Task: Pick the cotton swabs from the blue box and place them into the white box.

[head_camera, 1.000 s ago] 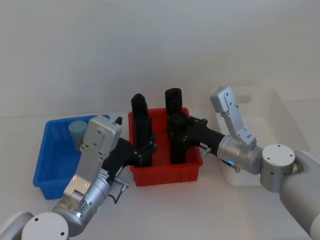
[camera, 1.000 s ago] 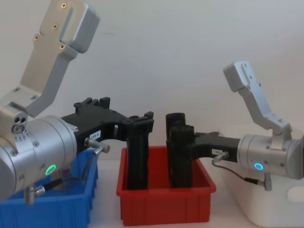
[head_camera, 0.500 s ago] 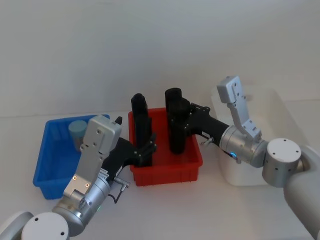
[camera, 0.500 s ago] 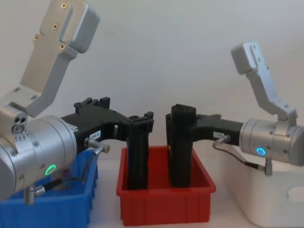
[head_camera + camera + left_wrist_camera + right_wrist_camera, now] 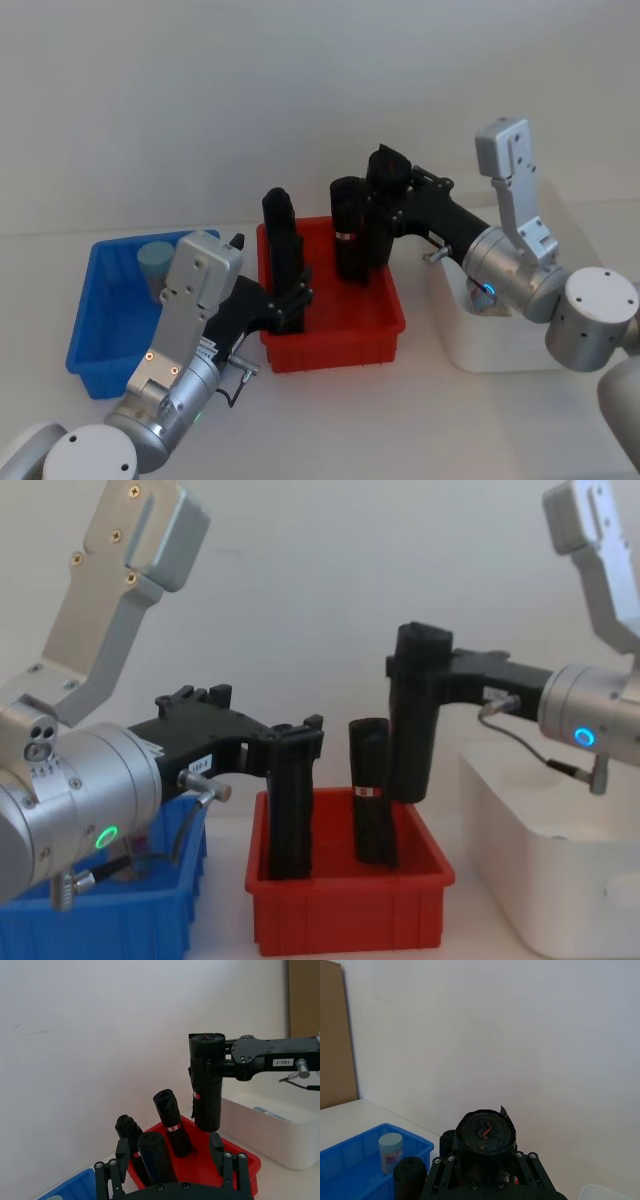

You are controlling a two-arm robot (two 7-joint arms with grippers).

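Note:
One cotton swabs tub point(image 5: 155, 262) with a pale blue lid stands in the far corner of the blue box point(image 5: 105, 335); the right wrist view also has the tub point(image 5: 390, 1152). My right gripper point(image 5: 388, 205) is shut on a tall black roll point(image 5: 415, 725) and holds it upright above the red bin's right side, close to the white box point(image 5: 500, 345). My left gripper point(image 5: 290, 298) reaches over the red bin. It is open, with its fingers point(image 5: 216, 1146) standing wide on either side of another black roll point(image 5: 155, 1157).
The red bin point(image 5: 335, 340) sits between the blue box and the white box. Besides the lifted roll, it holds a second black roll point(image 5: 348, 235) near the middle. The table in front of the bins is bare white.
My right gripper has lifted its black roll up out of the red bin and carried it toward the white box. The left arm has stayed still.

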